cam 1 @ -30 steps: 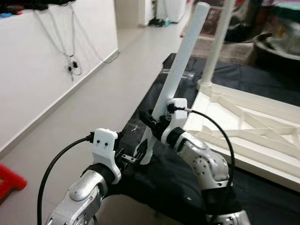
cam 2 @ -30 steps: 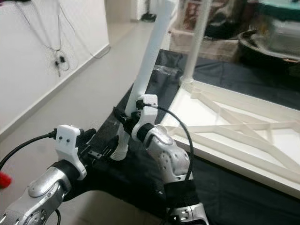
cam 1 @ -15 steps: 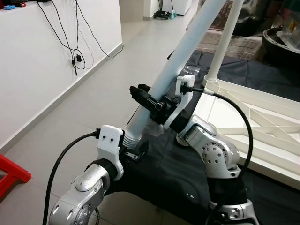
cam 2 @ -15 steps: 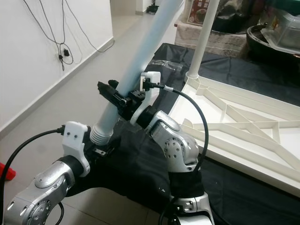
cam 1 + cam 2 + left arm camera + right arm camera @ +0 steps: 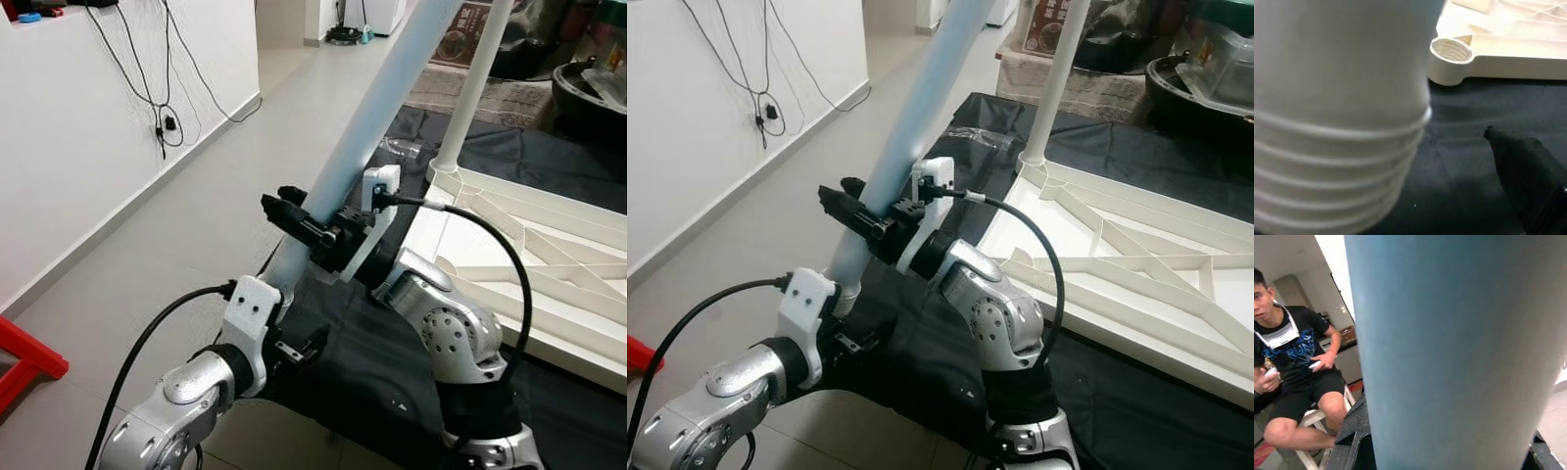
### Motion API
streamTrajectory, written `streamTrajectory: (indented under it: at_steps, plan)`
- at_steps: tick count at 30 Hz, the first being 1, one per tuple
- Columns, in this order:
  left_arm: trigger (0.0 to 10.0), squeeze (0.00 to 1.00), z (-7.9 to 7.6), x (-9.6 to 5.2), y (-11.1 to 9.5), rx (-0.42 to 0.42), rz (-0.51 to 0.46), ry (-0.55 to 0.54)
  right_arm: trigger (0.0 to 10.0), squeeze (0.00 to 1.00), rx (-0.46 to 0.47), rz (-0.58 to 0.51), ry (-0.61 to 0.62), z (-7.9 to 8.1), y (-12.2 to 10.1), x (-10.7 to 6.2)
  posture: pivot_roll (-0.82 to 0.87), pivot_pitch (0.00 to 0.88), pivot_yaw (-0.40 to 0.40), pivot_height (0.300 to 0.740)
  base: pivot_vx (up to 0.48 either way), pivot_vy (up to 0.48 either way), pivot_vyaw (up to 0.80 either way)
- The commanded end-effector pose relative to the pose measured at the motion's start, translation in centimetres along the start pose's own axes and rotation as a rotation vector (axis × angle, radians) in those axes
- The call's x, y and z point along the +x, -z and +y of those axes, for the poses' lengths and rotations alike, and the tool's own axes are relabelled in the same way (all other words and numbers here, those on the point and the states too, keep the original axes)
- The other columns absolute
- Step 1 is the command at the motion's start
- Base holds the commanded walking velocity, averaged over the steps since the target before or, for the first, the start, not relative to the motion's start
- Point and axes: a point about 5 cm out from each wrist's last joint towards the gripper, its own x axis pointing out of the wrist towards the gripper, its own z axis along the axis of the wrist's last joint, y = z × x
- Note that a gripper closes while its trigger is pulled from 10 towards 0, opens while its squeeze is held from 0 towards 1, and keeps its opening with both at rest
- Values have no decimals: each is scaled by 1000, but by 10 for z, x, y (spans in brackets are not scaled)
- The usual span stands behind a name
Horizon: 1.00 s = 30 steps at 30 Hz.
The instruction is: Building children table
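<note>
We carried the table leg (image 5: 377, 108), right gripper (image 5: 312, 227) clamped on it, left gripper's (image 5: 294, 345) state unclear; next, its threaded end needed the near-left socket (image 5: 1451, 50).

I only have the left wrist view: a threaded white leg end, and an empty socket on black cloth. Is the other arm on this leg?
Observer: Yes. The right gripper is shut on the table leg, up the shaft from the threads, and the leg leans steeply.
Operator: Any leg already fitted?
Observer: One mounted leg stands upright at the far corner of the upturned tabletop.
Operator: Anyone close by?
Observer: The right wrist view catches a seated person beyond the leg.
</note>
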Motion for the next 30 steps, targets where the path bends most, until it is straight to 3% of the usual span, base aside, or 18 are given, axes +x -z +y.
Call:
streamTrajectory:
  at_steps: [1, 9, 18, 23, 30]
  plan:
    - [10000, 0, -5, -3, -1, 25, -3, 15, 10000, 0, -13, 17, 15, -3, 3, 1, 153, 103, -42, 740, 0, 0, 0]
    - [10000, 0, 5, -4, 1, 68, 34, -45, 10000, 0, -98, 32, 28, -14, -2, -4, 152, 102, -42, 740, 0, 0, 0]
    - [10000, 0, 15, -9, 13, 129, 91, -107, 10000, 0, -129, -1, 42, -21, -13, -4, 151, 99, -42, 740, 0, 0, 0]
    - [10000, 0, 28, -9, 4, 174, 54, -183, 10000, 0, -119, 22, -7, -18, -11, -6, 151, 97, -44, 740, 0, 0, 0]
    - [10000, 0, 27, -3, -5, 161, 6, -149, 10000, 0, -106, 50, -55, -12, -4, -7, 149, 96, -43, 740, 0, 0, 0]
